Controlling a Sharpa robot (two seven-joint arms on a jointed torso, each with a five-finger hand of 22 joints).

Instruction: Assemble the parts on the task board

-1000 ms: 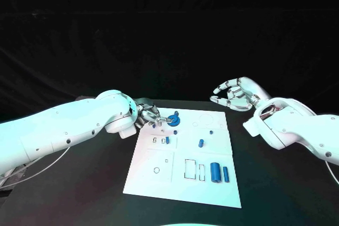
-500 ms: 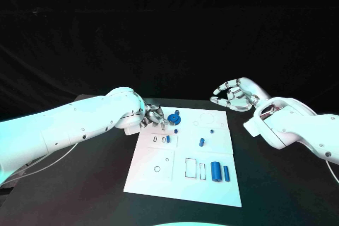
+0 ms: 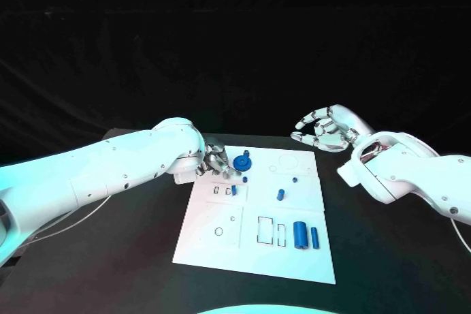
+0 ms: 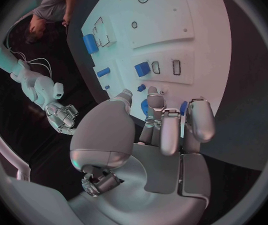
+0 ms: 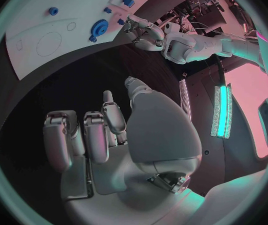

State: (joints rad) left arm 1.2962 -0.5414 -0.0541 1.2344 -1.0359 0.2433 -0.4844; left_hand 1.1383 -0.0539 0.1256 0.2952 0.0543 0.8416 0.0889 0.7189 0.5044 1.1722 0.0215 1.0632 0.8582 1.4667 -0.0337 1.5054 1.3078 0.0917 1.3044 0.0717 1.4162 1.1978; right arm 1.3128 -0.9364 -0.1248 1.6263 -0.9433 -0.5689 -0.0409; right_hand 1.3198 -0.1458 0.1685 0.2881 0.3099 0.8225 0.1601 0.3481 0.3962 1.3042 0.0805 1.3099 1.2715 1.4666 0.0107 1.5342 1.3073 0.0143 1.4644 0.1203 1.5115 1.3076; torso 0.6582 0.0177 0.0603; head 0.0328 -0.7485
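The left robot hand [image 3: 218,162] sits at the far left corner of the board [image 3: 224,246], fingers curled above the board beside the blue gear [image 3: 241,165]; its fingertips [image 4: 155,101] neither grip nor touch it. The right robot hand [image 3: 326,131] hangs above the counter [image 3: 393,259] just past the board's far right corner, fingers curled in, holding nothing; the gear is well apart from it.

Just beside the left robot hand, nearer the robot, a small blue block [image 3: 233,190] stands beside two empty outlines; a little farther out sit a tiny peg [image 3: 293,180] and a short blue piece [image 3: 281,195]. Well apart from both hands, at the near end, two blue cylinders [image 3: 299,236] lie next to empty outlines.

I think the job is partly done; the gear lies still, and the cylinders and small pieces are left.
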